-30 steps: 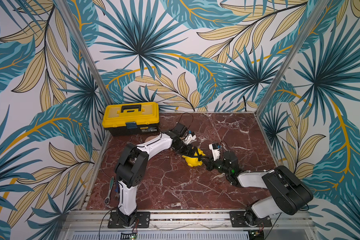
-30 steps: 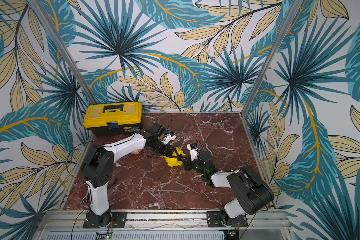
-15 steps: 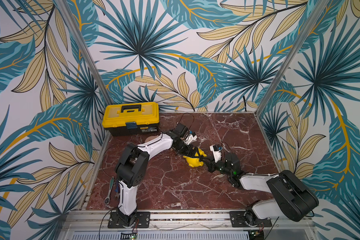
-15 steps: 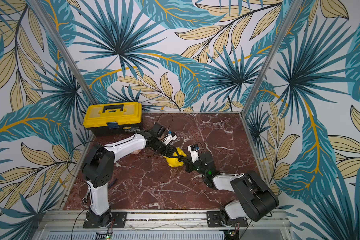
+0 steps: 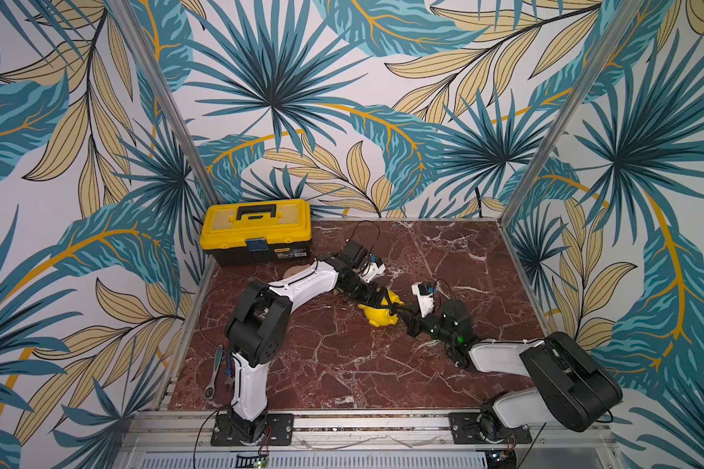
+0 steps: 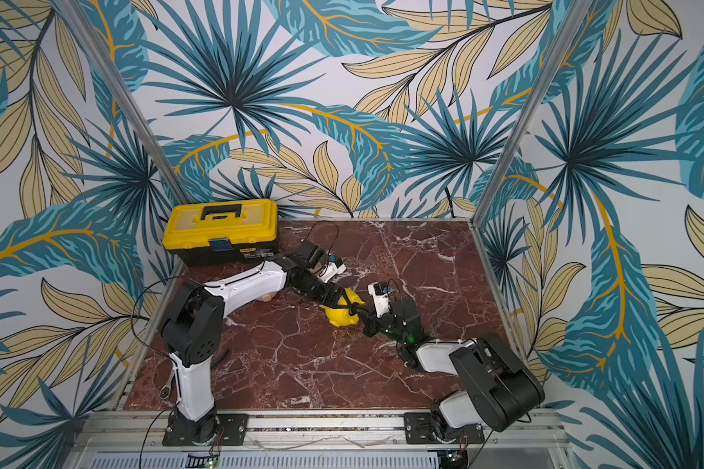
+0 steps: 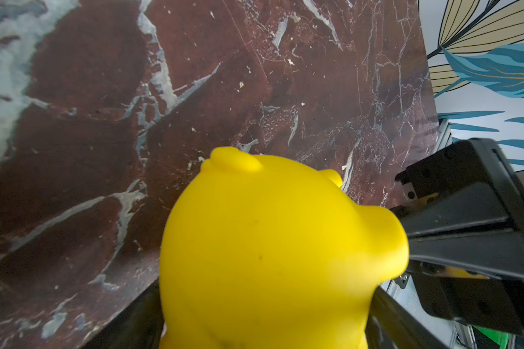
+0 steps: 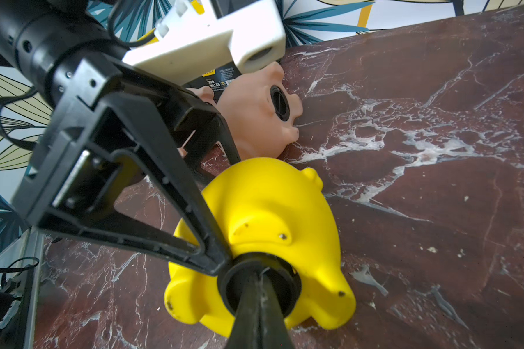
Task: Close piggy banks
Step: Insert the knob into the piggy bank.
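Yellow piggy bank [image 8: 263, 211] is held up over the marble table [image 5: 342, 365], near the middle. Left gripper [image 5: 383, 302] clamps its body. Right gripper [image 8: 259, 275] is closed tight, tips pressed into the black plug [image 8: 235, 282] in its belly. Pink piggy bank [image 8: 254, 121] lies beyond it. We cannot read the toolbox [image 5: 257, 227] label [image 5: 289, 254].

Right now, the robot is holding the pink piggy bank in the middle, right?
No. The one being held is the yellow piggy bank, not the pink one. The right wrist view shows it; the pink piggy bank lies farther back.
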`<act>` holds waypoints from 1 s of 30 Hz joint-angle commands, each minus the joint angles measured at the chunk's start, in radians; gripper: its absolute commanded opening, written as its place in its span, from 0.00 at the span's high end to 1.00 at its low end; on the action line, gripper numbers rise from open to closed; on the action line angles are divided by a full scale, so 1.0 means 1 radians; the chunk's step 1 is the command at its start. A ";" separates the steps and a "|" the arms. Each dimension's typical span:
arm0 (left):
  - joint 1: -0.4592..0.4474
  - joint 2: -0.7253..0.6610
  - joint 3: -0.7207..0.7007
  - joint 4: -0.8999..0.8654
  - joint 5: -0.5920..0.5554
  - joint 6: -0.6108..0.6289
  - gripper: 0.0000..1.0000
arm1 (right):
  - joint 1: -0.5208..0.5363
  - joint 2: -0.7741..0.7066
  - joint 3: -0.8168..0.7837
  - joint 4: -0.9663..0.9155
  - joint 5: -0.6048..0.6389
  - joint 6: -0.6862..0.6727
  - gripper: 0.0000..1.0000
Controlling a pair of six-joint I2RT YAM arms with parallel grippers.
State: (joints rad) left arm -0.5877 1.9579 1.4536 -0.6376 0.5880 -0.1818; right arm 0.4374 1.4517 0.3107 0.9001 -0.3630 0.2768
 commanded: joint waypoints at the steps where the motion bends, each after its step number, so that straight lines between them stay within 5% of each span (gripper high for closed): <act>1: -0.006 0.080 -0.034 -0.105 -0.048 0.005 0.09 | 0.001 0.027 -0.016 0.065 0.021 0.012 1.00; 14: -0.006 0.086 -0.033 -0.105 -0.046 0.005 0.09 | 0.003 0.088 -0.017 0.107 0.001 0.009 1.00; 30: -0.007 0.088 -0.036 -0.105 -0.041 0.005 0.09 | 0.002 -0.030 0.025 -0.110 0.003 -0.052 1.00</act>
State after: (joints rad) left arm -0.5819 1.9633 1.4597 -0.6380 0.5953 -0.1867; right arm 0.4381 1.4414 0.3176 0.8570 -0.3630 0.2531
